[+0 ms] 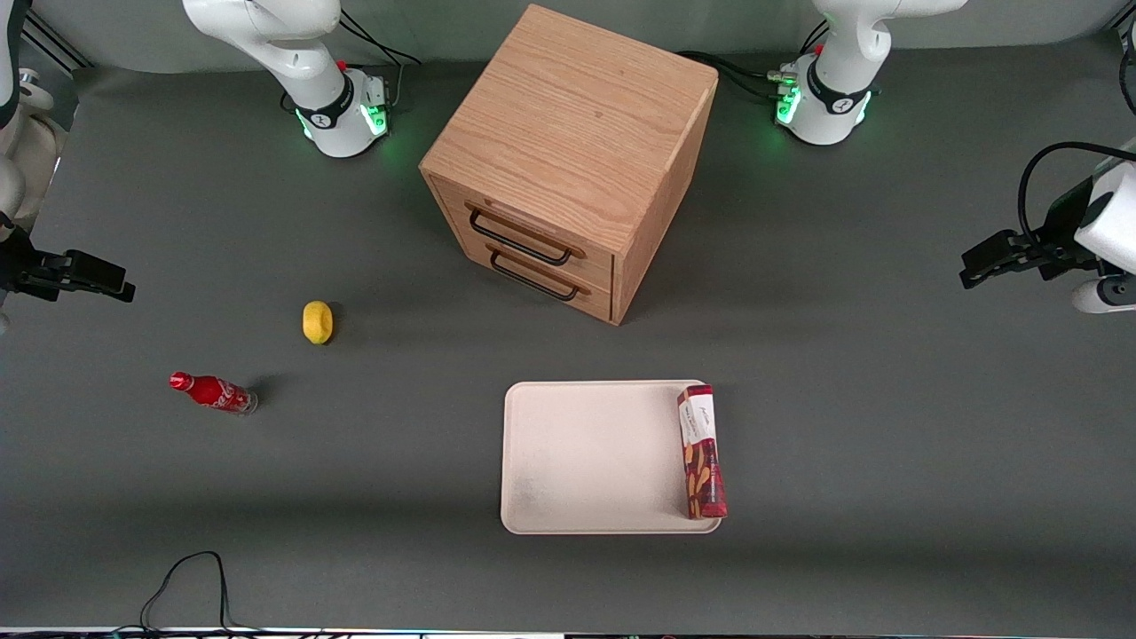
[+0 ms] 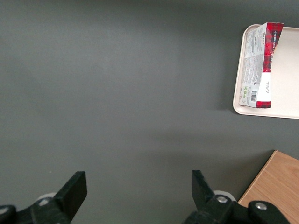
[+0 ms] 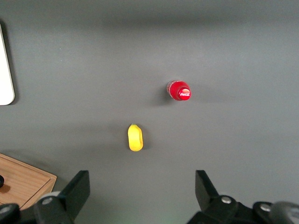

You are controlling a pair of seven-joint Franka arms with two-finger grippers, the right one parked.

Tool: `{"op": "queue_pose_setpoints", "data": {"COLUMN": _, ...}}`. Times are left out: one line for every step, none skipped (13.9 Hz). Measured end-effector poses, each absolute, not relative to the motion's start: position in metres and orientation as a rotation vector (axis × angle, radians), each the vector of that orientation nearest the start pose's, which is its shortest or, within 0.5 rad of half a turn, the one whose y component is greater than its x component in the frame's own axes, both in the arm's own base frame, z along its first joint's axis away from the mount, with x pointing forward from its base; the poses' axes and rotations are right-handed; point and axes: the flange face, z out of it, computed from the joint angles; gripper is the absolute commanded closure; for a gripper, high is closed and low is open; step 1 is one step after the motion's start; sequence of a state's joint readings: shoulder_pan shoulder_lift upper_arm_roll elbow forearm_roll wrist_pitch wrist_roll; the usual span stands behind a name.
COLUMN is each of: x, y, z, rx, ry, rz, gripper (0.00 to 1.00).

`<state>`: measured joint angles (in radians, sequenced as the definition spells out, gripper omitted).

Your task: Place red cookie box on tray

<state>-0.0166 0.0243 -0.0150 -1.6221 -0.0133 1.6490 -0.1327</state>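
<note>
The red cookie box (image 1: pixel 701 451) rests on the cream-white tray (image 1: pixel 595 457), along the tray's edge toward the working arm's end, its length running from the camera-near rim to the rim nearer the cabinet. It also shows in the left wrist view (image 2: pixel 259 65), on the tray (image 2: pixel 285 93), with a white barcode side and a red face visible. My left gripper (image 1: pixel 969 269) hangs above the bare table toward the working arm's end, well away from the tray. In the left wrist view the gripper (image 2: pixel 138 179) is open and empty, with only grey table between the fingers.
A wooden two-drawer cabinet (image 1: pixel 568 160) stands farther from the camera than the tray; its corner shows in the left wrist view (image 2: pixel 275 186). A yellow lemon (image 1: pixel 317 321) and a small red soda bottle (image 1: pixel 213 392) lie toward the parked arm's end.
</note>
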Motion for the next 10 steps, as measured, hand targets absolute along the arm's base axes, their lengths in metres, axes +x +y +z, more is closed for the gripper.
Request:
{"op": "queue_pose_setpoints", "data": {"x": 0.5673, "y": -0.0191, "z": 0.5934, "rx": -3.151, "ry": -0.16, "rz": 0.003, "gripper": 0.0}}
{"op": "queue_pose_setpoints", "data": {"x": 0.5671, "y": -0.0191, "z": 0.5936, "rx": -3.151, "ry": -0.153, "rz": 0.006, "gripper": 0.0}}
{"op": "queue_pose_setpoints", "data": {"x": 0.5669, "y": -0.019, "z": 0.594, "rx": -3.152, "ry": -0.134, "rz": 0.008, "gripper": 0.0}}
{"op": "queue_pose_setpoints", "data": {"x": 0.5664, "y": -0.0186, "z": 0.5938, "rx": -3.152, "ry": -0.119, "rz": 0.015, "gripper": 0.0}}
{"op": "queue_pose_setpoints", "data": {"x": 0.5657, "y": -0.0181, "z": 0.5934, "rx": -3.152, "ry": -0.11, "rz": 0.025, "gripper": 0.0}}
{"op": "queue_pose_setpoints", "data": {"x": 0.5654, "y": -0.0175, "z": 0.5934, "rx": -3.152, "ry": -0.106, "rz": 0.03, "gripper": 0.0}}
{"op": "queue_pose_setpoints", "data": {"x": 0.5653, "y": -0.0169, "z": 0.5933, "rx": -3.152, "ry": -0.103, "rz": 0.031, "gripper": 0.0}}
{"op": "queue_pose_setpoints", "data": {"x": 0.5653, "y": -0.0164, "z": 0.5931, "rx": -3.152, "ry": -0.095, "rz": 0.033, "gripper": 0.0}}
{"op": "queue_pose_setpoints", "data": {"x": 0.5652, "y": -0.0161, "z": 0.5929, "rx": -3.153, "ry": -0.079, "rz": 0.035, "gripper": 0.0}}
{"op": "queue_pose_setpoints", "data": {"x": 0.565, "y": -0.016, "z": 0.5926, "rx": -3.153, "ry": -0.051, "rz": 0.039, "gripper": 0.0}}
